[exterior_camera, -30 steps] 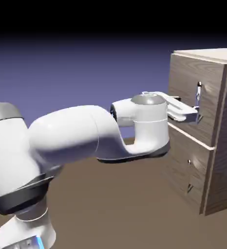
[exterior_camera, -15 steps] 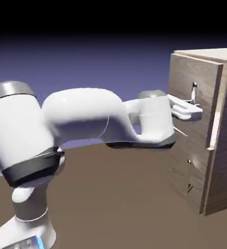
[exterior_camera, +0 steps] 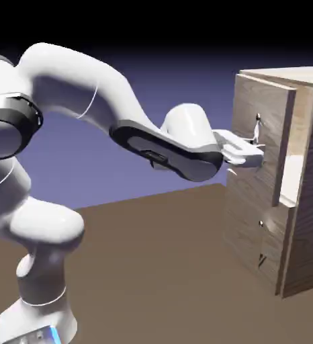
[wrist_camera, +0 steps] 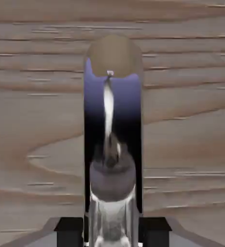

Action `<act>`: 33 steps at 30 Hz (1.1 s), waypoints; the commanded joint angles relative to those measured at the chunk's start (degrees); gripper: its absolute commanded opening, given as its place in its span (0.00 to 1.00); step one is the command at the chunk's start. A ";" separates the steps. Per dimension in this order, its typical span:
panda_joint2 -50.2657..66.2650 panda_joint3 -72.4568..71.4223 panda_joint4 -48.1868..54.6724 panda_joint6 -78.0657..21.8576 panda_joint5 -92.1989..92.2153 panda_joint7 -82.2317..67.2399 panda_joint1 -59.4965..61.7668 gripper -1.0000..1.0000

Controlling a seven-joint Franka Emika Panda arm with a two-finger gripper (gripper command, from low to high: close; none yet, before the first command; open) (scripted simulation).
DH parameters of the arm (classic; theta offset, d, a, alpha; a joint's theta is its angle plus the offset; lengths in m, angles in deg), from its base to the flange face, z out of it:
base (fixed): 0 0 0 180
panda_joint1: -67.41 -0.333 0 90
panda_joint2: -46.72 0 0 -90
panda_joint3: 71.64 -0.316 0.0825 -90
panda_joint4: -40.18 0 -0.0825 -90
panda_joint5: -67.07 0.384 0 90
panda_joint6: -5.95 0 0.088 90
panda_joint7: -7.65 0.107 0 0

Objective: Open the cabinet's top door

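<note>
1. At the exterior view's left the white arm rises from its base on the brown bench, arches high, and reaches down to the right toward the cabinet.
2. Its dark-edged forearm link ends in a white wrist, and past that the tool meets the front of the top door.
3. The tool sits at the handle, a slim silver bar standing upright on the door; only the bar's upper end shows above the tool from outside.
4. In the hand view the handle runs up the middle as a shiny mirrored bar, large between the two dark finger tips at the bottom edge.
5. The tips sit tight against either side of the bar, so the tool appears clamped on the handle, though the contact itself is hard to make out under the reflections.
6. The top door stands pulled away from the cabinet at the exterior view's right, with a pale gap showing behind its right-hand edge.
7. Below it the shorter lower panel, with its small handle, lies flush with the cabinet front.
8. Wood grain of the door fills the rest of the hand view.
</note>
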 commanded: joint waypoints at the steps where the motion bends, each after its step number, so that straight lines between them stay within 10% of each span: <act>1: 0.63 -1.99 -0.23 0.07 0.33 0.96 2.06 0.00; 18: 6.00 -35.88 -0.29 2.47 -3.28 18.14 37.30 0.00; 33: -4.83 -51.26 -11.64 -5.44 33.74 -6.98 46.21 0.00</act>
